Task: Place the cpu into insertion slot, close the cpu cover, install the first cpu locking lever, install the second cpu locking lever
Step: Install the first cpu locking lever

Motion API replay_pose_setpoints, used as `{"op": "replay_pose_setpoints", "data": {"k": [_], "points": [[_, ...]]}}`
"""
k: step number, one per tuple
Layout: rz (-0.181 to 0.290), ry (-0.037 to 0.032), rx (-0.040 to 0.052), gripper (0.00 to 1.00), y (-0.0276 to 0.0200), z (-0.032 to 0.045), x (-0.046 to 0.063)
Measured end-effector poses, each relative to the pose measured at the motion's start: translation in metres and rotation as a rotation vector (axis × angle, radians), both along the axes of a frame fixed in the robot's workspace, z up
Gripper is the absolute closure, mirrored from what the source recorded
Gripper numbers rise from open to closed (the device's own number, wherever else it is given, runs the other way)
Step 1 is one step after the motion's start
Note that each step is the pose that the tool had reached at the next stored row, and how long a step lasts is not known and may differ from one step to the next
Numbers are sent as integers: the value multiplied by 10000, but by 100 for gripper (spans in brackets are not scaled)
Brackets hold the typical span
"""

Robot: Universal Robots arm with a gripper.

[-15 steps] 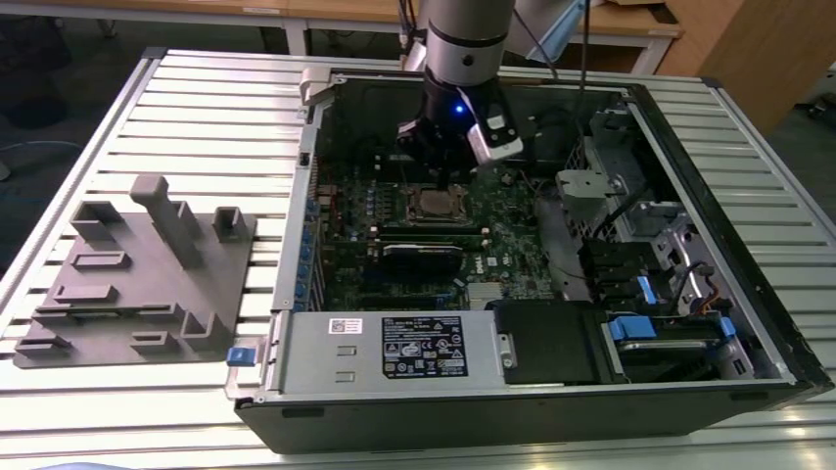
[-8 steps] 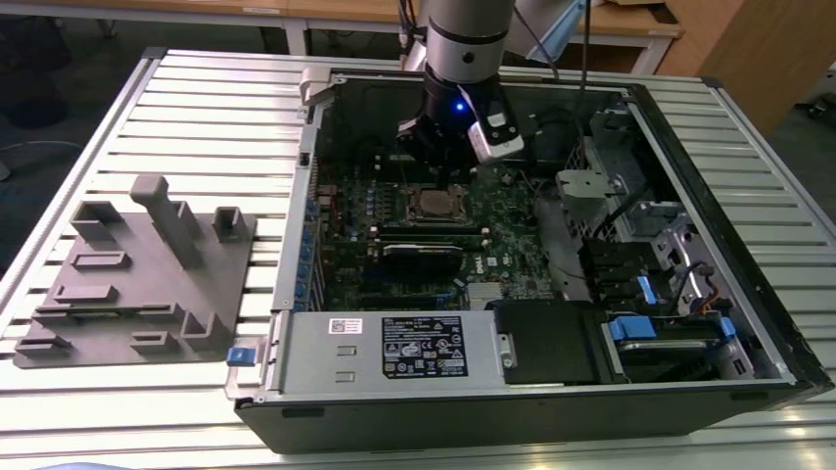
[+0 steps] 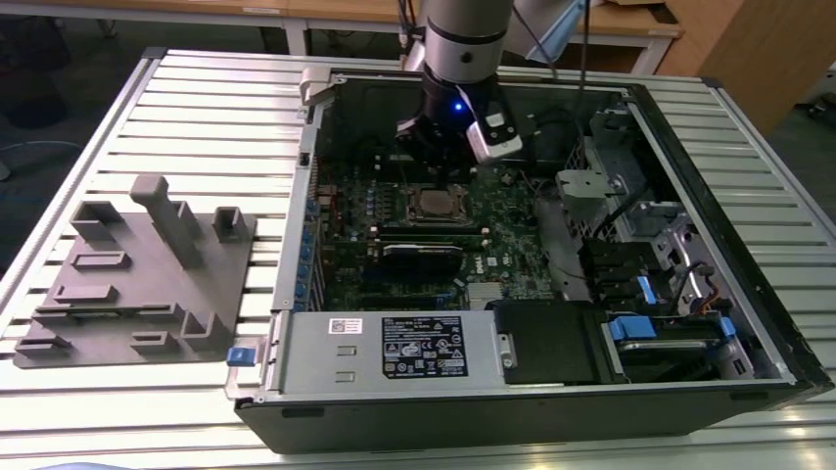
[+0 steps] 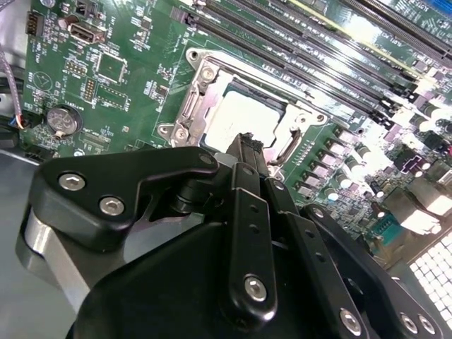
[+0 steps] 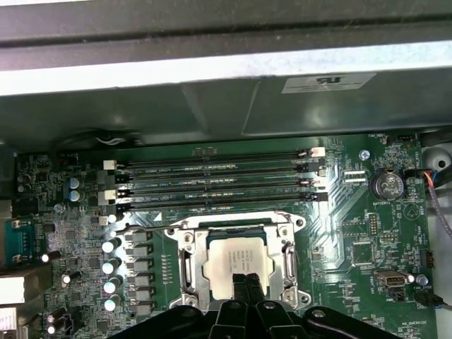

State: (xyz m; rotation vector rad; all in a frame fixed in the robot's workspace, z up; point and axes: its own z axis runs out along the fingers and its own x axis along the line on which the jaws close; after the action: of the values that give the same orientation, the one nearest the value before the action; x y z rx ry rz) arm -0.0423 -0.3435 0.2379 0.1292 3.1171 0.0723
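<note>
The cpu (image 5: 236, 263) lies flat in the insertion slot (image 3: 438, 204) on the green motherboard, its pale metal top showing. The cpu cover (image 5: 186, 263) lies down around it as a silvery frame, also seen as the cpu cover (image 4: 205, 78) around the cpu (image 4: 240, 116). A thin wire lever (image 4: 288, 147) runs along one side of the socket. My gripper (image 5: 246, 281) hangs just above the chip's edge, its two black fingers pressed together with nothing between them. In the exterior view my gripper (image 3: 447, 164) stands over the socket, inside the open computer case.
Long black memory slots (image 5: 212, 180) run beside the socket. The case wall (image 3: 313, 147) and drive cage (image 3: 653, 245) hem in the board. A power supply (image 3: 392, 343) sits at the near side. A grey fixture plate (image 3: 137, 284) lies on the table at the exterior view's left.
</note>
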Motion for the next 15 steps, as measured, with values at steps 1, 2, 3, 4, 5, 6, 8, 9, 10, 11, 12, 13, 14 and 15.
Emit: {"op": "replay_pose_setpoints", "data": {"k": [1,2,3,4,5,6,8,9,10,11,12,13,14,15], "points": [[0,0,0,89,0,-1,-13],[0,0,0,89,0,-2,-25],[0,0,0,89,0,-3,-36],[0,0,-1,89,0,-3,-41],[0,1,-2,89,0,-3,-42],[0,0,-2,89,0,-3,-42],[0,1,-1,89,0,-3,-38],[0,0,0,89,0,-3,-38],[0,0,0,89,0,-3,-38],[0,0,0,89,0,-3,-38],[0,1,-3,89,0,1,-38],[0,2,-3,89,0,8,-38],[0,0,0,89,0,17,-38],[0,1,-2,89,0,27,-38]]}}
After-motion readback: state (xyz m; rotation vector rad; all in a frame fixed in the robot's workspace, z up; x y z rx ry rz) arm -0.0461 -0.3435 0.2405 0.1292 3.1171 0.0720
